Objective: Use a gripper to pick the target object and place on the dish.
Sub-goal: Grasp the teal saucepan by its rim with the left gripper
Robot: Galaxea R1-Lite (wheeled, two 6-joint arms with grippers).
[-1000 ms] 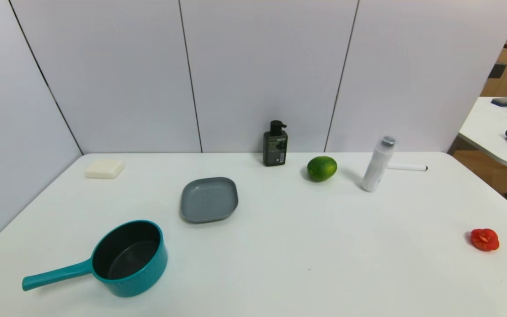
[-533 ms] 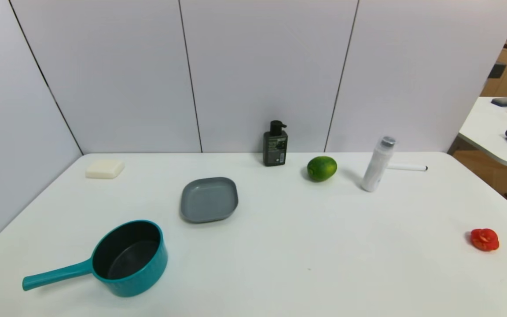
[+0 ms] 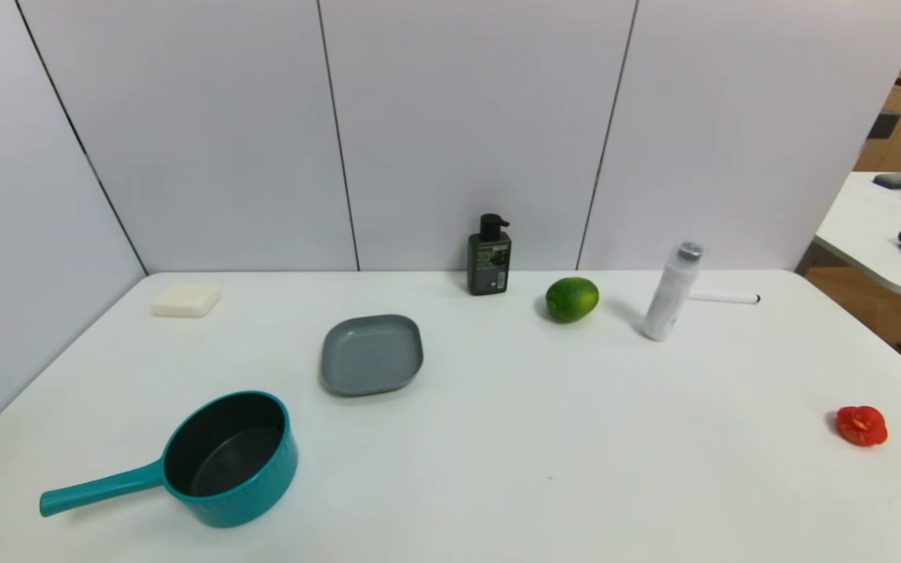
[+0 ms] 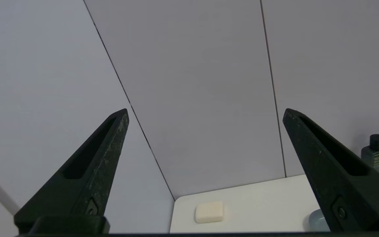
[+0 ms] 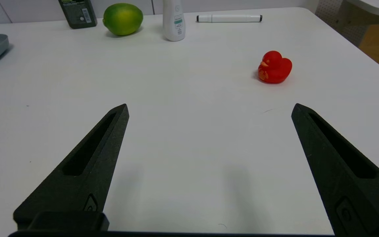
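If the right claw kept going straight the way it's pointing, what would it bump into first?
Probably nothing soon. The right claw is open and points across bare white table. The red rubber duck sits a bit off to one side of that line, and the white bottle stands far ahead, though depth is hard to judge.

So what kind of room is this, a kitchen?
Probably not; it looks like a lab or test room. A white table stands inside plain grey partition panels, holding unrelated items: a saucepan, a soap bottle, a red toy duck.

saucepan near-left | dish behind-right of it | duck far right
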